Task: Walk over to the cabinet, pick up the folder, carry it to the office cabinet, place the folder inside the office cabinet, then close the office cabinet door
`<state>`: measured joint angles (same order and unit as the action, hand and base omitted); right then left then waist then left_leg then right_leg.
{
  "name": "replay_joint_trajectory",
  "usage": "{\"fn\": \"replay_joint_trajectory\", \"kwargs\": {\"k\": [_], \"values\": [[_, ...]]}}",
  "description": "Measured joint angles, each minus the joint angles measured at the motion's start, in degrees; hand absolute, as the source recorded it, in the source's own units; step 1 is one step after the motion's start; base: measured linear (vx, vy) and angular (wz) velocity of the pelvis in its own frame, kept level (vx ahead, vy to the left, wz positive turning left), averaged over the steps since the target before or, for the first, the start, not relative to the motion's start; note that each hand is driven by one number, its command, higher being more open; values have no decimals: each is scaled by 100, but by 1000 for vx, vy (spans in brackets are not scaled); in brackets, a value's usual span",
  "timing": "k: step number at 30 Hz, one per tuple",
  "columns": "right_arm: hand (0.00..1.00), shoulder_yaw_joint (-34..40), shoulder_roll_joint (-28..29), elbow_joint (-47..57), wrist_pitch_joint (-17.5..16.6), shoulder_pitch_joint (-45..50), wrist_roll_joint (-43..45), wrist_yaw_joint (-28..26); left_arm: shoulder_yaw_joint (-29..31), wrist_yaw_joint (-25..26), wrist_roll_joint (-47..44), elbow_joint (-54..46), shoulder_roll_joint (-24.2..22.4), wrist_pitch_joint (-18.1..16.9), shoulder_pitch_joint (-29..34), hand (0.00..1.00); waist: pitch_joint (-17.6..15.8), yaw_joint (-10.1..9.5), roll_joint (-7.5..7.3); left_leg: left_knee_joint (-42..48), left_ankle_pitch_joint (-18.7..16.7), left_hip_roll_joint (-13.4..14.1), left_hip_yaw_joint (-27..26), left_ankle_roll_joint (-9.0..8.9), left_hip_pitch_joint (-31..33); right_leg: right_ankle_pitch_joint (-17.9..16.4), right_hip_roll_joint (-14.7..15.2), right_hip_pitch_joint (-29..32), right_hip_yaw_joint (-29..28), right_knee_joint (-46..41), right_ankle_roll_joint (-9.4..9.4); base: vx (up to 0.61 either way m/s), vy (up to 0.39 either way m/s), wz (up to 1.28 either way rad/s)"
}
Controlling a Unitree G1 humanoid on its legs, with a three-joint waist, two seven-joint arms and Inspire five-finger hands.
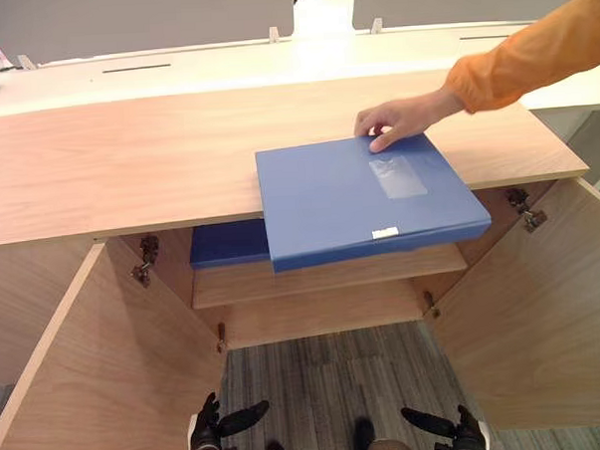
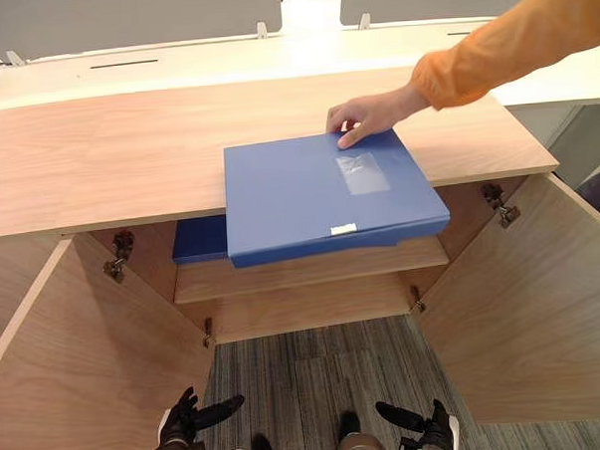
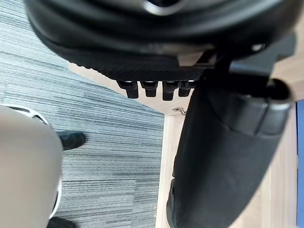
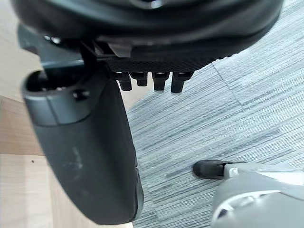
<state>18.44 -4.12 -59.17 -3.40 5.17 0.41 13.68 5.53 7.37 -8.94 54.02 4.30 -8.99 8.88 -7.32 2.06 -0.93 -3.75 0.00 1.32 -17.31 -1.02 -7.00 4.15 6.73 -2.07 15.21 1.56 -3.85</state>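
Currently both hands are low and holding nothing: left robot hand (image 1: 211,425) and right robot hand (image 1: 458,429) hang over the grey carpet floor (image 1: 326,373), fingers (image 3: 149,89) loosely extended, not curled round anything. The blue folder (image 1: 359,198) is well ahead of and above both robot hands, nearer the right one's side. It lies flat on the cabinet top (image 1: 128,163) with its near edge overhanging the front. A person's hand (image 1: 400,121), in an orange sleeve (image 1: 532,55), rests on the folder's far corner. A second blue folder (image 1: 226,245) sits on the inner shelf (image 1: 322,276), ahead of the left robot hand and under the overhang. Both doors are swung open: left door (image 1: 97,373) outboard of the left robot hand, right door (image 1: 533,314) outboard of the right one.
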Motion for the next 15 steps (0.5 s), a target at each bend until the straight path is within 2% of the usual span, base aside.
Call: {"fn": "replay_joint_trajectory", "kwargs": {"k": [1,3,6,8,9,10,12,15], "values": [[100,140,6,2,1,11,67,2,-79,75,1,-1833,0,-27,653,100,23,-103,-14,-129,68,-98,190,28,-198,7,75,-256,156,72,-42,-110,62,45],[100,143,5,2,1,-1,68,3,-89,122,2,-1993,56,-181,654,100,95,-121,10,-134,72,-114,260,33,-207,-5,92,-297,213,73,-56,-68,26,28],[100,141,6,9,0,-36,68,2,-96,133,2,-2045,116,-167,641,100,120,-128,18,-154,72,-115,269,34,-218,-7,92,-317,215,72,-56,-17,-5,3],[100,133,6,11,-1,-28,71,3,-167,146,4,-3080,79,65,1111,100,121,-129,1,-129,73,-116,328,35,-229,-21,98,-372,275,69,-57,13,-9,16],[100,136,-2,-3,-3,70,70,6,-270,109,215,-4555,52,81,1712,100,114,-136,-17,-127,66,-90,403,38,-265,-49,107,-449,290,54,-64,24,-11,26],[100,136,-9,-4,-3,112,69,7,-298,115,352,-5085,56,21,1856,100,112,-145,-13,-127,65,-87,441,39,-288,-63,113,-486,287,41,-66,23,-9,31],[100,65,-31,-18,-13,222,67,-4,-298,259,798,-6532,214,-430,1925,100,116,-248,53,-125,47,-87,503,30,-405,-124,118,-630,270,18,-72,-28,-9,16],[100,-165,-71,-25,-57,242,60,-14,-266,506,1167,-7571,399,-873,1745,100,180,-240,154,-75,-47,-62,503,-30,-466,-248,118,-675,230,-82,-95,-38,-15,1]]}}
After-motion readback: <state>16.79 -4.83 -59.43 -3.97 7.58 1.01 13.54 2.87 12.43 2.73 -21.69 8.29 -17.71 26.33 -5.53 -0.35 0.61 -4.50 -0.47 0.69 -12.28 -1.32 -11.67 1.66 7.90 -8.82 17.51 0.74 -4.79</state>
